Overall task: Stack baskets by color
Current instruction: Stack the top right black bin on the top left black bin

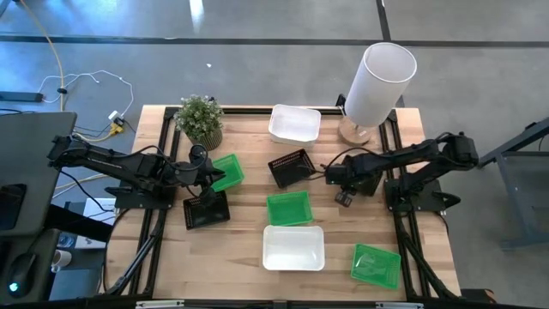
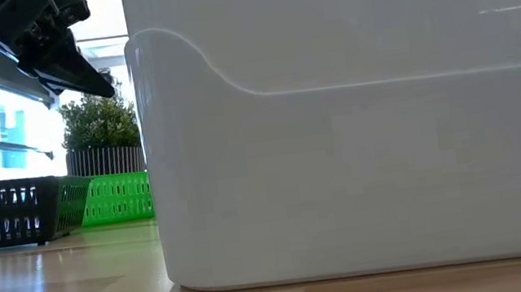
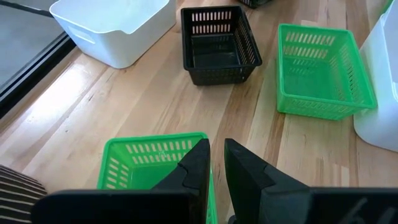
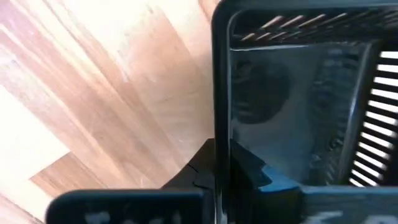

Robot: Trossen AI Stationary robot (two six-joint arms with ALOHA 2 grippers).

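Near the table's middle stands a black perforated basket (image 1: 290, 167) (image 4: 298, 93); my right gripper (image 1: 328, 174) (image 4: 222, 155) is just to the right of it. My left gripper (image 1: 210, 176) (image 3: 217, 165) hovers, shut to a narrow slit and holding nothing, above a green basket (image 1: 228, 171) (image 3: 146, 158) at the left. Another black basket (image 1: 206, 209) sits in front of it. More green baskets rest at mid-table (image 1: 288, 208) and near right (image 1: 376, 264). White baskets rest at the far side (image 1: 294, 123) and the near side (image 1: 294, 247) (image 2: 360, 133). My right gripper pinches the right-hand black basket's wall at its rim (image 4: 221, 93), one finger (image 4: 252, 171) inside the basket and the other (image 4: 198, 169) outside. The fingers come from above, pointing down. Whether the basket's floor is still on the table I cannot tell.
A tall white cylinder (image 1: 377, 81) stands on a wooden base at the far right. A small potted plant (image 1: 199, 120) is at the far left. Bare wood lies between the baskets at the near left of the table (image 1: 232, 257).
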